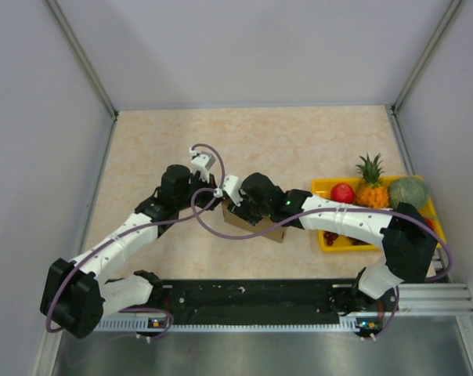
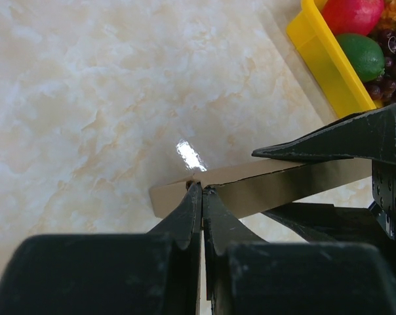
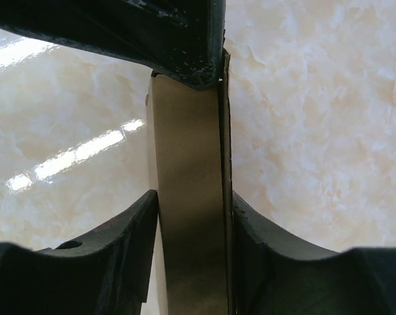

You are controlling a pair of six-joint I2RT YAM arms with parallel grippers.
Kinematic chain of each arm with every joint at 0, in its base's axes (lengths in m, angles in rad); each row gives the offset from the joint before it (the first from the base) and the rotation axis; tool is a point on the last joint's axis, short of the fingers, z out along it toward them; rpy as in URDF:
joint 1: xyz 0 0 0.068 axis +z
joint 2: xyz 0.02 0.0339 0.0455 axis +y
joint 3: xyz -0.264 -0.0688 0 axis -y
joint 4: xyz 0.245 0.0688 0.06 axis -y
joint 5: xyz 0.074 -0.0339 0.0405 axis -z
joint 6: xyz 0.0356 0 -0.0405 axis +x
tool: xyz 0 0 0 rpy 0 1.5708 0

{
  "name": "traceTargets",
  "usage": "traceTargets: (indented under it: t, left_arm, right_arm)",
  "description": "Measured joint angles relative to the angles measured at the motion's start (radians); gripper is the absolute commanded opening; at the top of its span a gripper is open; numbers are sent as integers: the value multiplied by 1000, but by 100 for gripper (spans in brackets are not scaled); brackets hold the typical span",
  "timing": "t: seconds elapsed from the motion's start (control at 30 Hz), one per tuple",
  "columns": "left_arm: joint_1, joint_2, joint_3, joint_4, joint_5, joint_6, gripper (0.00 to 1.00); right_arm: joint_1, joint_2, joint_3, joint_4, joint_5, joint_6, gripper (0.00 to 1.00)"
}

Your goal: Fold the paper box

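The paper box is brown cardboard, lying mid-table between the two arms. My left gripper is at the box's left end. In the left wrist view it is shut on a thin edge of the paper box, with the sheet pinched between its fingertips. My right gripper reaches in from the right. In the right wrist view it has both fingers pressed against the two sides of a narrow upright band of the paper box. A left finger grips that band's far end.
A yellow tray stands at the right with a red fruit, a pineapple and a green melon. Its corner shows in the left wrist view, holding a lime. White walls enclose the table.
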Motion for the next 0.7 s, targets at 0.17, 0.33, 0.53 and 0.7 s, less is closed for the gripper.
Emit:
traceTargets:
  t: [0.17, 0.33, 0.53, 0.7]
  left_arm:
    - [0, -7, 10, -31, 3, -1, 0]
    - [0, -11, 8, -35, 1, -18, 0]
    - [0, -42, -50, 38, -10, -41, 0]
    - [-9, -69, -111, 130, -31, -52, 0]
  right_arm:
    - [0, 3, 3, 0, 2, 4, 38]
    - [0, 6, 7, -5, 2, 12, 35]
    - [0, 6, 7, -4, 2, 13, 34]
    - [0, 8, 7, -2, 5, 14, 32]
